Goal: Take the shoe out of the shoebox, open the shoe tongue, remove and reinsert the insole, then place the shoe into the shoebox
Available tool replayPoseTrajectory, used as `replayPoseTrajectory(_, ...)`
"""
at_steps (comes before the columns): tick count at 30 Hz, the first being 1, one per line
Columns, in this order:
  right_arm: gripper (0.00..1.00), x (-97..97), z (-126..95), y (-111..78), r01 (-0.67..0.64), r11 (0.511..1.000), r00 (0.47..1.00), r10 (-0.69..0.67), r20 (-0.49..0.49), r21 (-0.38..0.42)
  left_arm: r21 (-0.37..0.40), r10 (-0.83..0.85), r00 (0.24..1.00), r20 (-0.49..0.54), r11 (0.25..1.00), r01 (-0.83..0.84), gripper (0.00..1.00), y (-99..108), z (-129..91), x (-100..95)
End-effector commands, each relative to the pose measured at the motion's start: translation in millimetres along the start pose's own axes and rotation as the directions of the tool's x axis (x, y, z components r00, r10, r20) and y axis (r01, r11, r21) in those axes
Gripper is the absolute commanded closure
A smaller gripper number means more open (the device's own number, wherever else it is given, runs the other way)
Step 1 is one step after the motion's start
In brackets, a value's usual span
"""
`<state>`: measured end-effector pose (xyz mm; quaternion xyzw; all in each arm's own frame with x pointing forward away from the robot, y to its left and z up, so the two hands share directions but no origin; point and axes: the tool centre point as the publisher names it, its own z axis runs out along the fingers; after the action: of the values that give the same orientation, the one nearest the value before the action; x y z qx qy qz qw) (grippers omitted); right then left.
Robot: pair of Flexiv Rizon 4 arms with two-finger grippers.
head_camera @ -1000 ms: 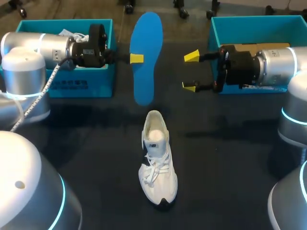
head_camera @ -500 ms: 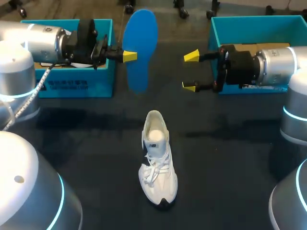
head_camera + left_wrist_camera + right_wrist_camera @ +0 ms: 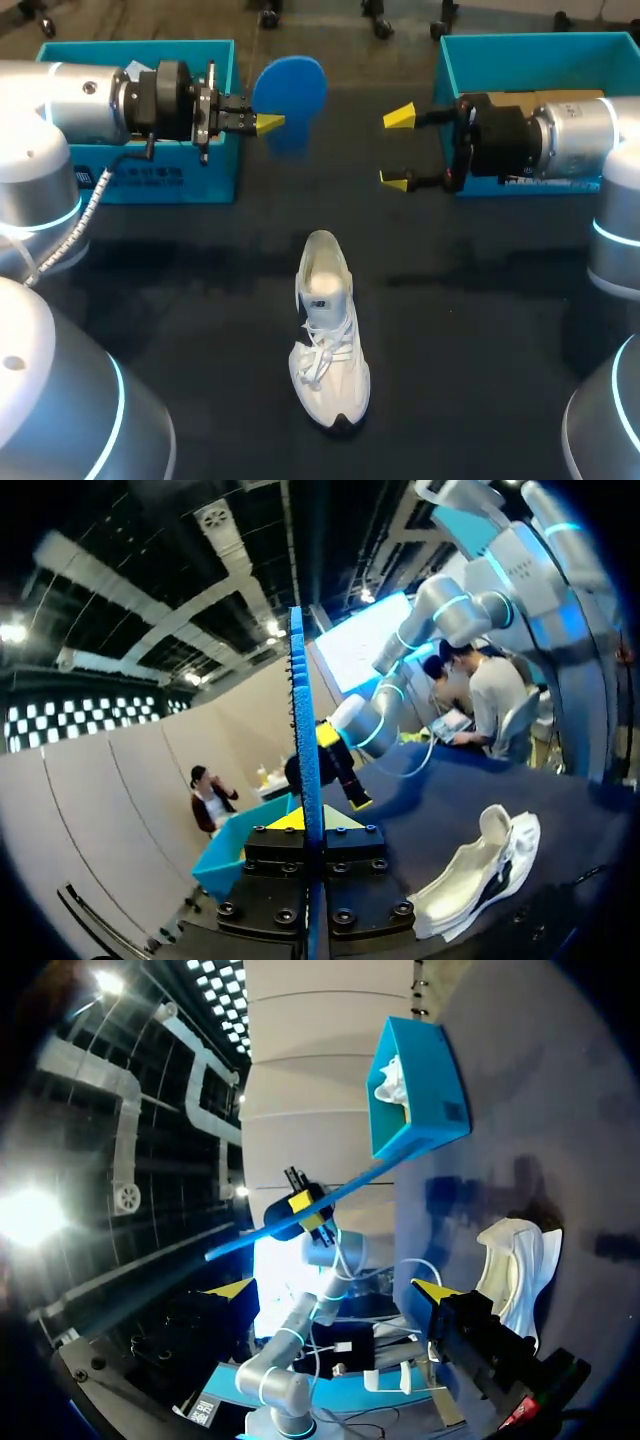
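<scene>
You are partway through. The shoe (image 3: 328, 330) is out of its box and lies on the bench (image 3: 480, 330), and its insole (image 3: 290, 85) is out and in the air. My judgement is that putting the insole back in and returning the shoe to a shoebox are what remain. I cannot tell from here how far the tongue is pulled open. Your left tool (image 3: 270, 123) is clamped on the insole, which stands up from between its fingers, edge-on to that wrist's camera. Your right tool (image 3: 398, 149) has its fingers spread apart and holds nothing, facing the left tool across a gap. The shoe lies well below both tools, roughly between them and nearer the robot. One blue shoebox (image 3: 160, 180) sits behind the left tool and another (image 3: 520, 55) behind the right.
</scene>
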<state>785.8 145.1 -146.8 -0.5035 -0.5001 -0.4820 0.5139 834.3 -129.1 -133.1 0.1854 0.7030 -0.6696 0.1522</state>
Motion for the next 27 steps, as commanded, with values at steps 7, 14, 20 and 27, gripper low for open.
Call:
replayPoseTrajectory(7,0.0,-0.9,2,0.4,0.001,1.0,1.0,-0.001,0.001,-0.001,-0.083,0.996,-0.031,0.087,-0.023,-0.996,1.0,17,1,22.6)
replayPoseTrajectory(14,0.0,-0.9,2,0.4,0.001,1.0,1.0,-0.001,0.001,-0.001,-0.068,0.98,-0.183,0.083,-0.178,-0.982,1.0,11,0,17.8)
replayPoseTrajectory(20,0.0,-0.9,2,0.4,0.001,1.0,1.0,-0.001,0.001,-0.001,-0.057,0.935,-0.337,0.115,-0.332,-0.942,1.0,5,0,9.7)
replayPoseTrajectory(27,0.0,-0.9,2,0.4,0.001,1.0,1.0,-0.001,0.001,-0.001,-0.046,0.869,-0.488,0.083,-0.486,-0.873,1.0,6,1,10.7)
